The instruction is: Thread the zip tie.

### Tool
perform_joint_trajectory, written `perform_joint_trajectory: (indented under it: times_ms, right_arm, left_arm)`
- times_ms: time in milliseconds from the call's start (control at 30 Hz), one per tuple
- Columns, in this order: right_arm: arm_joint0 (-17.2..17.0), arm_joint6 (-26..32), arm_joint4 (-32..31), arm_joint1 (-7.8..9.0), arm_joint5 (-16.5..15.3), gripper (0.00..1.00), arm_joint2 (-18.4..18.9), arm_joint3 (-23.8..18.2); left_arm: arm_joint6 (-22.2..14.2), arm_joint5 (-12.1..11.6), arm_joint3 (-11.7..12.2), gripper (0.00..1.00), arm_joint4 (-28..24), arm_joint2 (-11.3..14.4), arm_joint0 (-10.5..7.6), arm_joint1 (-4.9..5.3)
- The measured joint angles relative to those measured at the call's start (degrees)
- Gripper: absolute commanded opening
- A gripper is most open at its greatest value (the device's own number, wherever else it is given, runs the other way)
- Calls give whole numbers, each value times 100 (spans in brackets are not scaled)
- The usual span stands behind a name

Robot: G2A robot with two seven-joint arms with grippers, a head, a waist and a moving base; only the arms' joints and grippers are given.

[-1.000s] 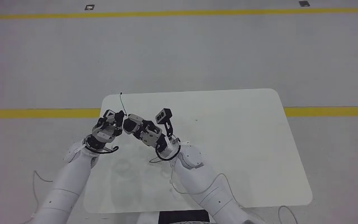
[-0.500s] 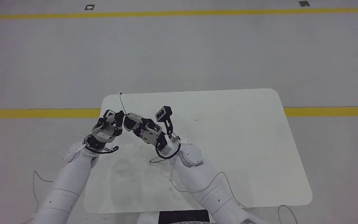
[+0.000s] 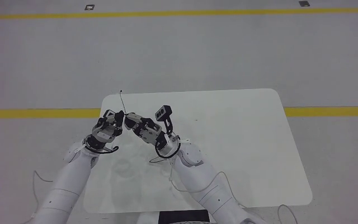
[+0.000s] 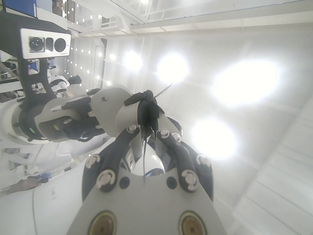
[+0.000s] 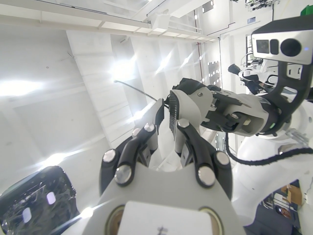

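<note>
Zip tie (image 3: 122,104): a thin black strap held in the air above the left part of the white table (image 3: 240,145), near its far edge. Its free tail points away from my body, out past both claws.

Left gripper (image 4: 146,117): clenched on the zip tie. In my left wrist view the strap runs down between the jaws toward the palm, and a short thin end juts out beyond them.

Right gripper (image 5: 166,110): closing, its jaws still a narrow gap apart. In my right wrist view the tail arcs in from open air and ends at that gap, just beside the left gripper. Whether a pad touches the strap I cannot tell.

Top view: the two claws meet tip to tip over the table. My left arm comes in from the near left corner, and my right arm comes from the near edge, angled across toward the left.

Wrist camera (image 3: 163,115) of my right arm: a grey bar on a black bracket, raised just beside the meeting point.

Floor (image 3: 184,56) beyond the table: grey, crossed by yellow lines (image 3: 224,13).
</note>
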Motion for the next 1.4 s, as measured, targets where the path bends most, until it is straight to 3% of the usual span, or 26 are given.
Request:
perform_joint_trajectory:
  times_ms: [1067, 1400]
  right_arm:
    - [-73, -369, -462, 34, 0, 0, 73, 24]
    - [-127, -928, -995, 60, 0, 0, 113, 116]
  left_arm:
    - [0, 0, 0, 0, 0, 0, 0, 0]
    - [0, 0, 0, 0, 0, 0, 0, 0]
